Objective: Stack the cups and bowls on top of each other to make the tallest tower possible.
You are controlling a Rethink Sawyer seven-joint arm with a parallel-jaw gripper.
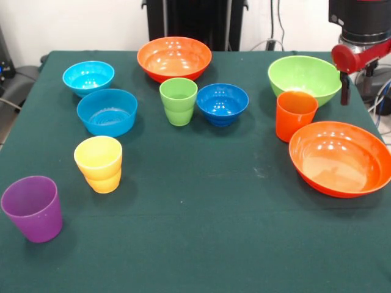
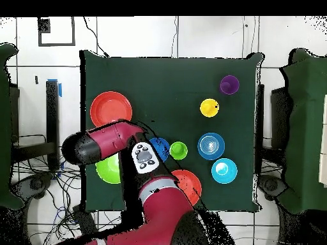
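Note:
All cups and bowls stand apart on the green cloth, none stacked. The purple cup (image 1: 32,209) (image 2: 229,84) and yellow cup (image 1: 99,163) (image 2: 209,107) are near left. The green cup (image 1: 178,101) (image 2: 178,150) stands beside the dark blue bowl (image 1: 222,104). Two light blue bowls (image 1: 88,77) (image 1: 107,112) sit far left. One orange bowl (image 1: 174,58) is at the far middle, another (image 1: 339,157) at the right in front of the orange cup (image 1: 295,115). My gripper (image 1: 345,88) hangs at the lime green bowl's (image 1: 304,78) right rim, holding nothing that I can see.
The table's green cloth (image 1: 201,238) has wide bare room across the near half. Cables (image 1: 380,101) hang past the right edge. In the overhead view the red arm (image 2: 115,141) covers the orange cup and parts of the lime and dark blue bowls.

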